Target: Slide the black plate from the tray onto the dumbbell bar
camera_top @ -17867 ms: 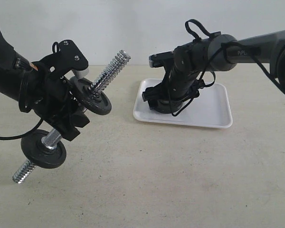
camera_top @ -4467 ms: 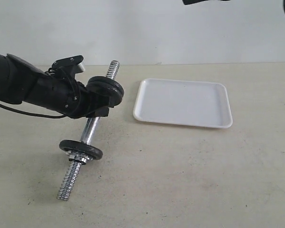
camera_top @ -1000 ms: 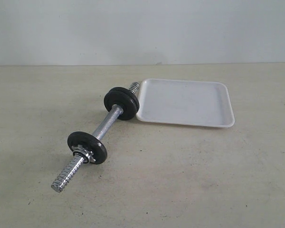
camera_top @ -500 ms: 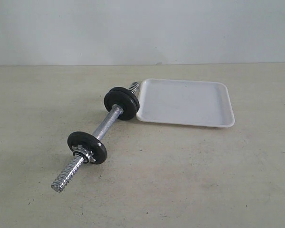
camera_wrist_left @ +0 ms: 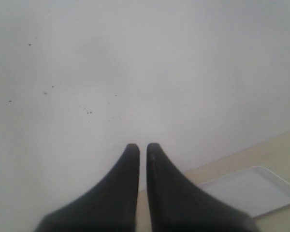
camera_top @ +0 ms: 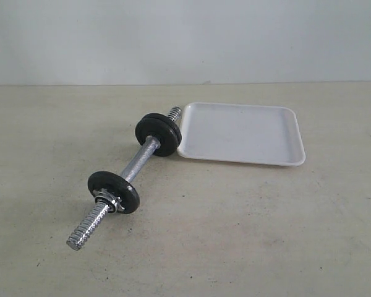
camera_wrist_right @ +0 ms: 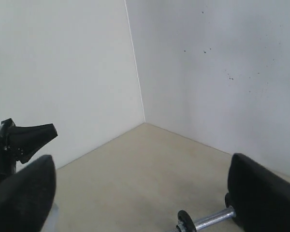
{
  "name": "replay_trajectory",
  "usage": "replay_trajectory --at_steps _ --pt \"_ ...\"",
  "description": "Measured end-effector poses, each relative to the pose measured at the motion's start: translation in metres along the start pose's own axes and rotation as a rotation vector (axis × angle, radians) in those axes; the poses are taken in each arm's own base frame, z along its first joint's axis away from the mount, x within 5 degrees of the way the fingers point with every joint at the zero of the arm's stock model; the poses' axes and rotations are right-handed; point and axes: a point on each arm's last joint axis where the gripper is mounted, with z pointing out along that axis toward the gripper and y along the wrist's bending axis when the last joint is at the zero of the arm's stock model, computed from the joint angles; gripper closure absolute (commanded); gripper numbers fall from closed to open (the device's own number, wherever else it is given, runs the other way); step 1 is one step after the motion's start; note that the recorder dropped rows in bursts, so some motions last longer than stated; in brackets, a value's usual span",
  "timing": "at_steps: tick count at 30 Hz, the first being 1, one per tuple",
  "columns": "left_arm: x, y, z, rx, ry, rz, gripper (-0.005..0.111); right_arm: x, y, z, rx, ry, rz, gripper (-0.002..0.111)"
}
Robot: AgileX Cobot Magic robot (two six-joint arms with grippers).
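Note:
The dumbbell bar (camera_top: 139, 162) lies on the table, one threaded end against the white tray (camera_top: 241, 133). The tray holds nothing. A thick black plate stack (camera_top: 157, 133) sits on the bar at the tray end, and a single black plate (camera_top: 113, 192) near the other end. Neither gripper shows in the exterior view. In the left wrist view my left gripper (camera_wrist_left: 139, 146) is shut on nothing, facing the wall, with the tray (camera_wrist_left: 251, 191) below. My right gripper (camera_wrist_right: 141, 164) stands wide open and empty, high above the bar (camera_wrist_right: 212, 218).
White walls close the table at the back and meet in a corner (camera_wrist_right: 144, 121). The other arm's black gripper (camera_wrist_right: 24, 137) shows at the edge of the right wrist view. Bare beige tabletop (camera_top: 266, 229) lies in front of the tray.
Since the oldest frames both arms have left the exterior view and the bar, once held up, lies on the table. Over the last second the bar and tray stay still while my grippers move slightly.

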Motion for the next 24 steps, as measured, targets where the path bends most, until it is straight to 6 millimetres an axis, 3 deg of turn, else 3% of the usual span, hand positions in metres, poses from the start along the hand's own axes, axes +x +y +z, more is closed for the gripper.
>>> replay_trajectory --at_steps 3,4,7,13,20,24 --pt "-0.002 -0.004 0.0 0.049 -0.017 -0.006 0.102 0.0 0.0 0.0 -0.002 -0.001 -0.038 0.102" --pt "-0.002 -0.006 0.0 0.066 -0.019 -0.01 0.102 0.0 0.0 0.0 -0.002 -0.001 -0.042 0.108" --pt "0.0 -0.008 -0.002 0.134 -0.01 -0.005 0.102 0.0 0.0 0.0 -0.002 -0.001 -0.077 0.108" --pt "0.008 -0.012 -0.009 0.311 0.034 0.042 0.102 0.007 0.01 -0.009 -0.025 0.021 -0.33 0.108" --pt "0.024 -0.015 -0.007 0.408 0.093 0.068 0.102 0.032 0.048 -0.057 0.039 -0.085 -0.612 0.108" --pt "0.042 -0.015 0.004 0.402 0.138 0.033 0.102 0.048 0.06 -0.081 0.135 -0.122 -0.655 0.108"
